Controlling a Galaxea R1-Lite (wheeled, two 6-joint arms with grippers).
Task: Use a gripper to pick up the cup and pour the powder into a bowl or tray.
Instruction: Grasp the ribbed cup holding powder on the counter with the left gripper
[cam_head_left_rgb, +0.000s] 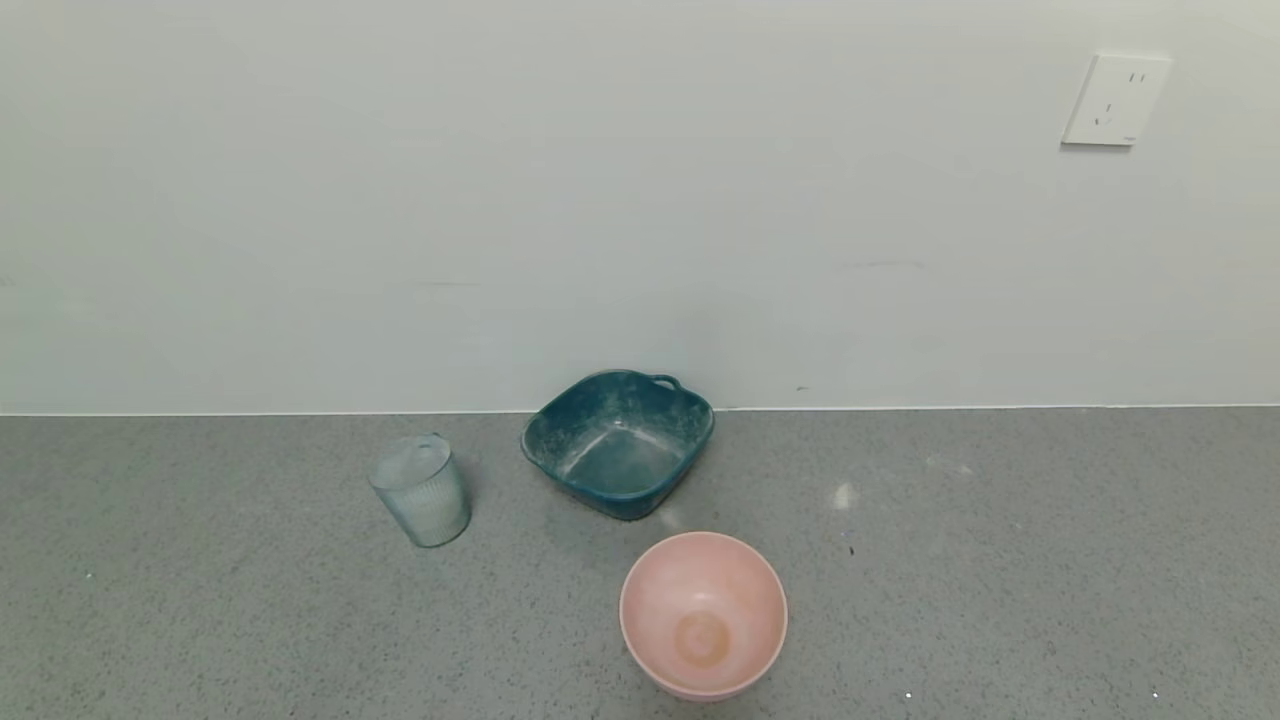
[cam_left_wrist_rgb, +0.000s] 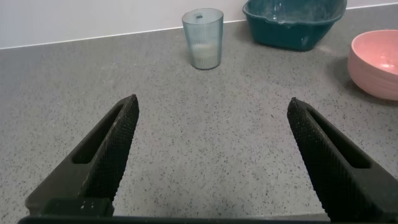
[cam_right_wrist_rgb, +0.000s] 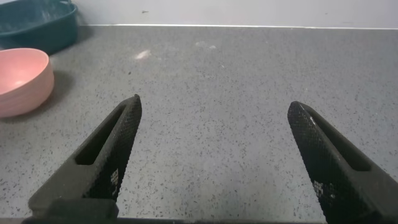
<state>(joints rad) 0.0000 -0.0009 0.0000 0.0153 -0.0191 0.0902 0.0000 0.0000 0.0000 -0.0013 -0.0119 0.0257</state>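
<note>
The ribbed translucent blue-grey cup (cam_head_left_rgb: 420, 490) stands upright on the grey counter, left of centre; it also shows in the left wrist view (cam_left_wrist_rgb: 203, 37), with pale powder (cam_left_wrist_rgb: 204, 55) in its lower part. The pink bowl (cam_head_left_rgb: 703, 613) sits near the front centre, empty, and shows in both wrist views (cam_left_wrist_rgb: 377, 62) (cam_right_wrist_rgb: 20, 79). My left gripper (cam_left_wrist_rgb: 212, 106) is open and empty, well short of the cup. My right gripper (cam_right_wrist_rgb: 214, 104) is open and empty over bare counter, right of the bowl. Neither arm shows in the head view.
A dark teal squarish tray (cam_head_left_rgb: 618, 442) with a small handle and powder dust stands by the wall behind the bowl, right of the cup. A wall socket (cam_head_left_rgb: 1114, 100) is high on the right. A pale smudge (cam_head_left_rgb: 843, 494) marks the counter.
</note>
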